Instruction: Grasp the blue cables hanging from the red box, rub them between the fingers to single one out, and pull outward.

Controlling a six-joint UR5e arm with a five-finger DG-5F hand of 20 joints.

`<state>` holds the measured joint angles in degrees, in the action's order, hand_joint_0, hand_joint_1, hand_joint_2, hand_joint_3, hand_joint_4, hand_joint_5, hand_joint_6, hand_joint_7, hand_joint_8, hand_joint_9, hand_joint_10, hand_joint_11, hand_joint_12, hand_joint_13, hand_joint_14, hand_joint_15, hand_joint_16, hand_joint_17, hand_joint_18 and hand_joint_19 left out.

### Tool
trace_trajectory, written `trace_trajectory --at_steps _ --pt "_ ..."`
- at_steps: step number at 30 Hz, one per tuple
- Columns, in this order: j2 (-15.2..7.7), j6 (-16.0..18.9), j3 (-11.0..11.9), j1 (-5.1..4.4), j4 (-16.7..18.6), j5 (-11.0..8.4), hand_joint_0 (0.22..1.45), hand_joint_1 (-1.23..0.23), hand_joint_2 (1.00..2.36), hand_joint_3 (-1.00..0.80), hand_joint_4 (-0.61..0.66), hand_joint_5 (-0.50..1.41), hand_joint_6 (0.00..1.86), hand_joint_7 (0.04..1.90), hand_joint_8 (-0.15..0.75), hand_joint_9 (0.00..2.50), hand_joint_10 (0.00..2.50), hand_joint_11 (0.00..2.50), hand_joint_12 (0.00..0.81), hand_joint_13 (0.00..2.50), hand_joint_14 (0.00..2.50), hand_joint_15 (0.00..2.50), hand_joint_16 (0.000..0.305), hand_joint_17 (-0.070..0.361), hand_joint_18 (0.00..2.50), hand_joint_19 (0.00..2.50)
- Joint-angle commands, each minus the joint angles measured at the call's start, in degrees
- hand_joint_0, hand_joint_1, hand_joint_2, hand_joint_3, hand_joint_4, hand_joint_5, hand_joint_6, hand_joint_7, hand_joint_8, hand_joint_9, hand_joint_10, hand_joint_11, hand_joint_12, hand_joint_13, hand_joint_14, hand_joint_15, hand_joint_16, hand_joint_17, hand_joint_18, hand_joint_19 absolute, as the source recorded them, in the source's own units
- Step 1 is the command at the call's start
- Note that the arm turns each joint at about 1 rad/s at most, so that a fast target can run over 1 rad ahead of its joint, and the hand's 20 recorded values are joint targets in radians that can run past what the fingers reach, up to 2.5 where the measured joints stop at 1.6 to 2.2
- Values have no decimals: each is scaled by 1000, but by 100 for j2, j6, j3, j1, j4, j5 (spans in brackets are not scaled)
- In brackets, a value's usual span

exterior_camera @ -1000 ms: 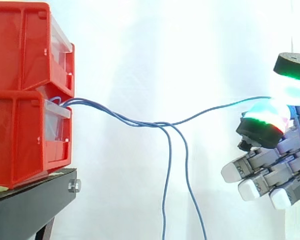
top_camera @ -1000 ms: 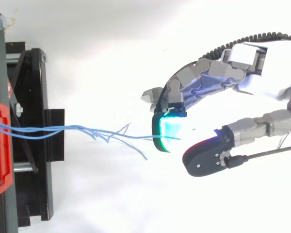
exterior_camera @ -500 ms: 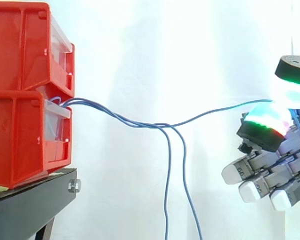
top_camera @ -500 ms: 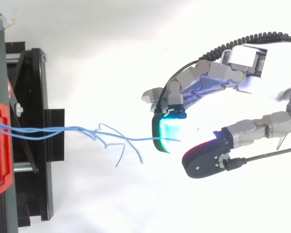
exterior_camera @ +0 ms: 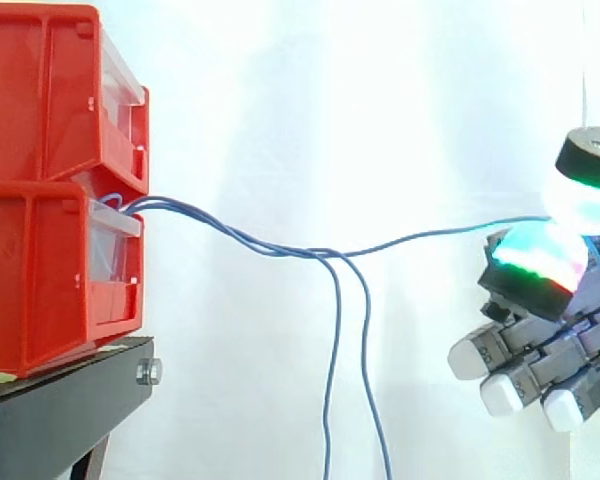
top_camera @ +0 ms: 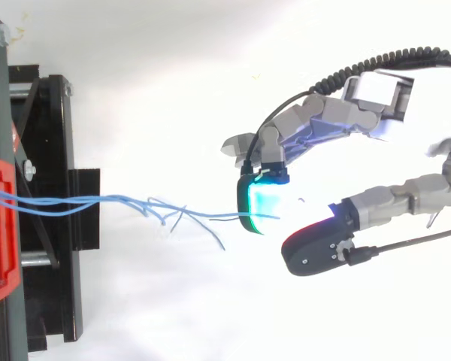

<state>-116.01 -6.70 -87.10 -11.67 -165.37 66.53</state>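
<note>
At the left edge of the side view we see an upper red bin (exterior_camera: 40,90) stacked on a lower red bin (exterior_camera: 40,280), both glossy moulded plastic with ribbed walls. They sit on a matte black stand (exterior_camera: 70,400) with a shiny bolt (exterior_camera: 148,372) at its corner. A smooth white curtain (exterior_camera: 330,100) hangs behind.

The thin, round blue cables (exterior_camera: 240,237) come out over the lower bin's clear front and sag together toward the middle. Two of them drop straight down between the bins and the hand (exterior_camera: 540,340). One strand (exterior_camera: 430,236) runs on alone, nearly level, to the right.

That strand passes between two thick glowing fingertips (exterior_camera: 536,262), which pinch it. The remaining fingers are curled below, white-tipped and holding nothing. From above, the strand meets the cyan pad (top_camera: 259,210).
</note>
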Motion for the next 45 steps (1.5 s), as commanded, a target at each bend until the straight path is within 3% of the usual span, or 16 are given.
trace_trajectory --at_steps 1,7,14,45 --pt "-1 -543 0 25 -145 0 640 -798 1017 -211 -42 -145 890 1126 235 428 0 0 320 436 9 225 43 96 465 391" --pt "-1 -1237 0 51 -312 0 644 -806 1017 -221 -39 -146 888 1120 232 416 0 7 320 431 9 228 43 96 459 391" --pt "-1 -1606 0 69 -321 0 645 -809 1017 -224 -37 -147 888 1119 229 411 0 7 320 425 9 223 42 95 450 399" --pt "-1 -1703 0 -10 -294 0 642 -808 1017 -218 -33 -148 889 1119 228 417 0 19 320 424 10 230 42 95 447 402"
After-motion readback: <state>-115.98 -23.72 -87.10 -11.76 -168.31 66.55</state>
